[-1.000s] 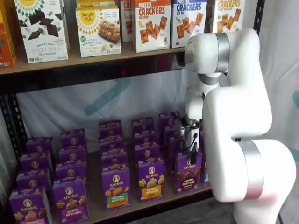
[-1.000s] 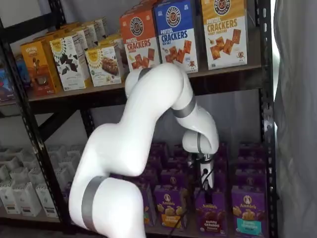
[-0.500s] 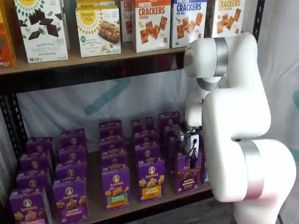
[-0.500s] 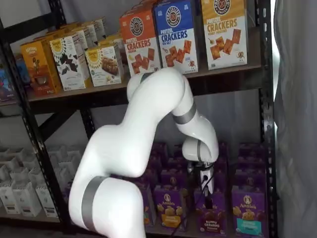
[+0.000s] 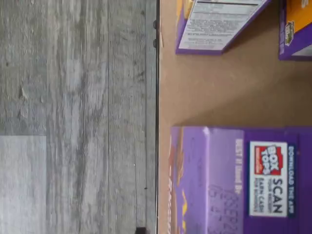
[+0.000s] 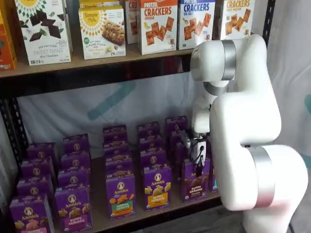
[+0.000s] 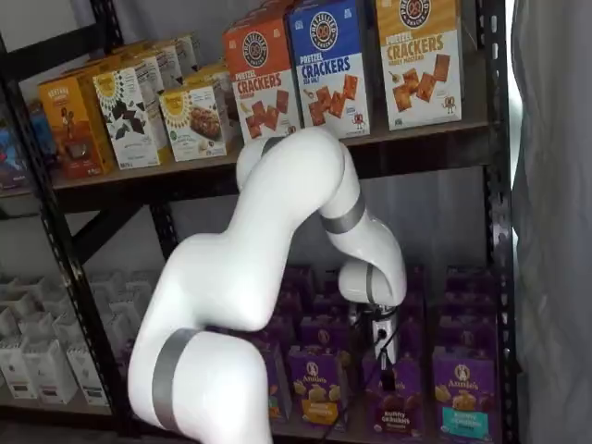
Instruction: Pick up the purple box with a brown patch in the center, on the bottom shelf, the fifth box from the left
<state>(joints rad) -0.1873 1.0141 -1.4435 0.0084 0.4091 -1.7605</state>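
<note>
The small upright purple carton with dark brown snacks pictured on its front [image 6: 196, 178] stands in the front row of the light-brown wooden tabletop [image 6: 99, 219], the lower board of the black rack, close to its front edge and toward its right end. In both shelf views it sits squarely on the board, so the lift is not done. The white pincer with black fingers [image 6: 198, 164] reaches down at the carton, fingertips low, just above the tabletop. The same pincer [image 7: 382, 354] shows only as a dark narrow shape against the purple boxes, so I cannot tell whether the fingers are spread or closed, or whether they touch the carton yet. My judgement: the approach is nearly finished; what is left is to settle the fingers around the carton, close, and draw it out past the front edge.

The wrist view shows a purple box top with a white and red label [image 5: 243, 180] lying at the tabletop's front edge, grey plank floor beyond it.

Neighbours crowd the target. A purple carton with a yellow band [image 6: 157, 187] stands just beside it toward the left end, more purple cartons stand in a row directly behind it, and a purple carton with a teal band [image 7: 462, 392] stands just beside it toward the right corner. The upper wooden board carrying cracker boxes [image 6: 158, 25] limits headroom above.
</note>
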